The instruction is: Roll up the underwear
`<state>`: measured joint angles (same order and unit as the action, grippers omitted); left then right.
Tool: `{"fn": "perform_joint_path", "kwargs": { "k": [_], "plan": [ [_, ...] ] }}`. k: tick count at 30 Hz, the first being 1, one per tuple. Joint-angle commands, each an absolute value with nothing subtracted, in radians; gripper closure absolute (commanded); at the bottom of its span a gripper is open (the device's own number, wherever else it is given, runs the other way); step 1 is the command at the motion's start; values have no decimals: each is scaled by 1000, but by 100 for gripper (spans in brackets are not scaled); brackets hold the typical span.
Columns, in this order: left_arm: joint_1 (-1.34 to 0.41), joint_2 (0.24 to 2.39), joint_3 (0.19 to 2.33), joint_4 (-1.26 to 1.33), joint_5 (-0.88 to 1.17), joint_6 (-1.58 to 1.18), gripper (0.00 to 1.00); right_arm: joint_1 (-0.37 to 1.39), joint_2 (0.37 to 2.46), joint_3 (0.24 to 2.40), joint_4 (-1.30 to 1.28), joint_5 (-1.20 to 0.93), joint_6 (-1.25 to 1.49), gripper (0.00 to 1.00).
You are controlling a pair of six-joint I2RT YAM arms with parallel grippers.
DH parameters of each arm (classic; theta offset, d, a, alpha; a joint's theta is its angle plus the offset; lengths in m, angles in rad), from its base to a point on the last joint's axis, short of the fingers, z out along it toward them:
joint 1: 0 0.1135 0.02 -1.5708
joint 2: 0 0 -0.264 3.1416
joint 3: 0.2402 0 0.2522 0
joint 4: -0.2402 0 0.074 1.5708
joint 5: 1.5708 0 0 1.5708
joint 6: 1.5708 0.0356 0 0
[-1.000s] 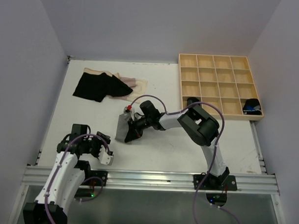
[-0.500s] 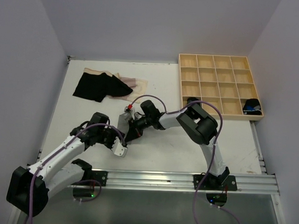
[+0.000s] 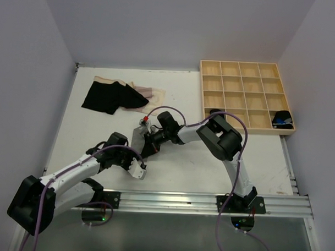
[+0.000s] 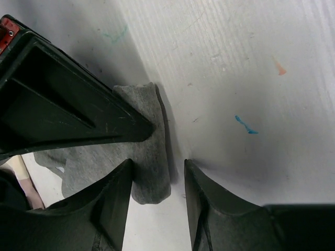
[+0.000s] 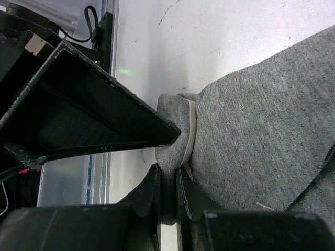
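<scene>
A grey underwear [image 3: 137,137] lies mid-table, partly rolled. My right gripper [image 3: 147,144] is shut on a fold at its near edge; in the right wrist view the jaws [image 5: 168,171] pinch the grey cloth [image 5: 251,130] tightly. My left gripper [image 3: 138,169] sits at the roll's near end. In the left wrist view it [image 4: 157,164] is open around the tip of the grey roll [image 4: 147,149]: the left finger touches the cloth, while the right finger stands apart from it. A black underwear [image 3: 107,96] and a pale beige one [image 3: 152,94] lie at the back left.
A light wooden tray [image 3: 202,93] of square compartments stands at the back right, with a dark bundle [image 3: 281,118] in its near right cell. The right arm's cable loops over the table's middle. A metal rail runs along the near edge.
My left arm has moved a short way across to the grey underwear's near end, and its jaws have narrowed. The right gripper has kept its grip in place.
</scene>
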<state>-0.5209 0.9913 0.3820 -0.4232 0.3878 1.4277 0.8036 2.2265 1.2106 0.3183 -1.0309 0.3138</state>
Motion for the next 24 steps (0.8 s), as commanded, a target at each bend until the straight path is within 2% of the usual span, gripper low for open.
{"fn": "perform_joint_path", "kwargs": {
  "k": [1, 5, 6, 8, 9, 10, 12, 15, 24],
  "plan": [
    [-531, 1009, 350, -310, 324, 1408, 55, 807, 2330, 1164, 135, -856, 256, 100],
    [-537, 1023, 330, -291, 313, 1413, 68, 802, 2330, 1158, 137, -853, 255, 100],
    [-538, 1029, 333, -299, 314, 1411, 78, 801, 2319, 1152, 137, -850, 255, 100],
    [-543, 1071, 360, -354, 318, 1410, 88, 801, 2298, 1138, 144, -833, 259, 92],
    [-543, 1089, 377, -379, 325, 1408, 97, 799, 2264, 1131, 144, -824, 258, 89],
    [-543, 1107, 405, -424, 328, 1407, 100, 796, 2246, 1115, 146, -809, 259, 79],
    [-545, 1153, 431, -468, 340, 1402, 100, 781, 2179, 1088, 140, -778, 259, 64],
    [-543, 1218, 494, -558, 354, 1399, 100, 758, 2055, 1042, 133, -721, 255, 56],
    [-508, 1491, 736, -747, 463, 1318, 100, 741, 1677, 899, 9, -376, 160, 51]
  ]
}}
